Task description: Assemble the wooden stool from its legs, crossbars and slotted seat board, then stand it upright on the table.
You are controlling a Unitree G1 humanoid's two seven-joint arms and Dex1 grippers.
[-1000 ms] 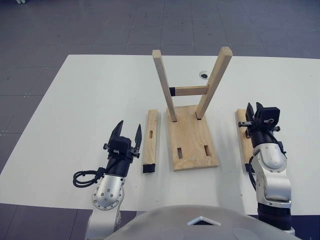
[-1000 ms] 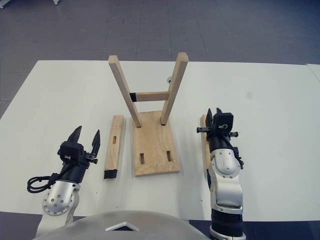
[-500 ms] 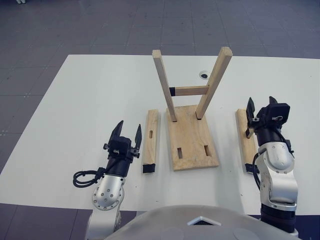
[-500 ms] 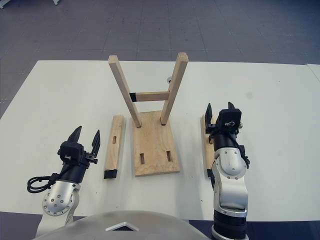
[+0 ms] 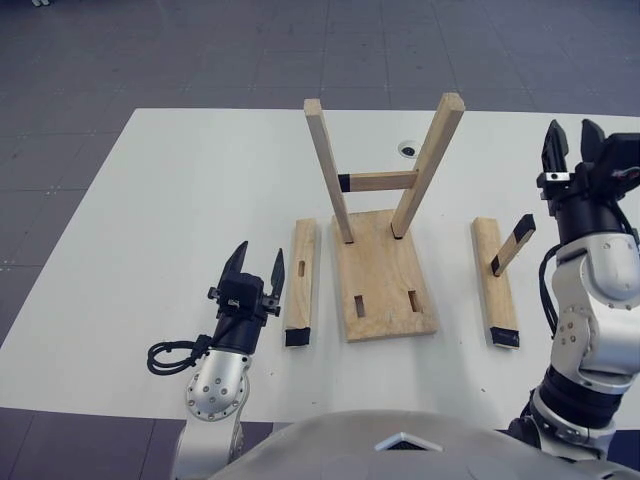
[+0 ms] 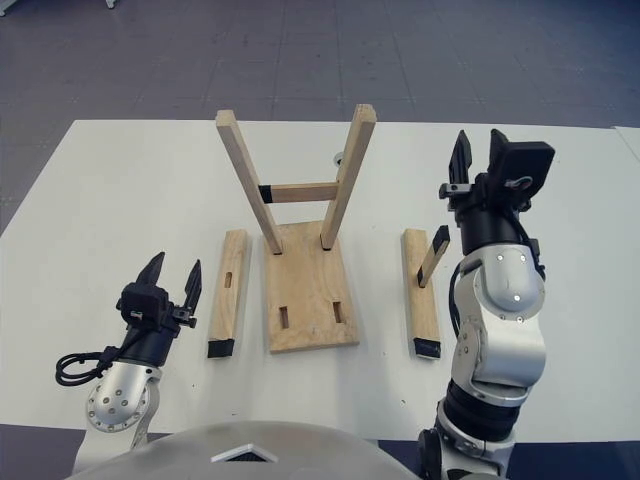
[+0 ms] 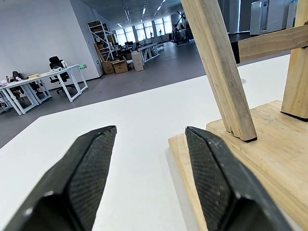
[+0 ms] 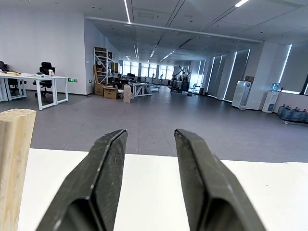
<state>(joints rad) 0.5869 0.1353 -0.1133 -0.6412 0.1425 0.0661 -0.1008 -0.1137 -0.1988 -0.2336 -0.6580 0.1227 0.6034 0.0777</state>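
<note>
Wooden leg [image 5: 492,285] lying front-to-back on the desk [image 5: 180,200] — nearest the right hand [image 5: 569,135].
That hand hangs above and to its right — fingers spread, holding nothing.

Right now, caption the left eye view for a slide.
Two legs and a crossbar stand in the seat board; loose legs flank it; left gripper and right gripper open.

Four legs [image 5: 328,170] [image 5: 428,165] [image 5: 301,280] [image 5: 492,280], two crossbars [image 5: 382,181] [image 5: 513,243], one seat board [image 5: 385,285], one table [image 5: 200,180].

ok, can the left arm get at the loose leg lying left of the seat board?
Likely yes: the left gripper is open just beside the loose leg, only bare table between them.
</note>
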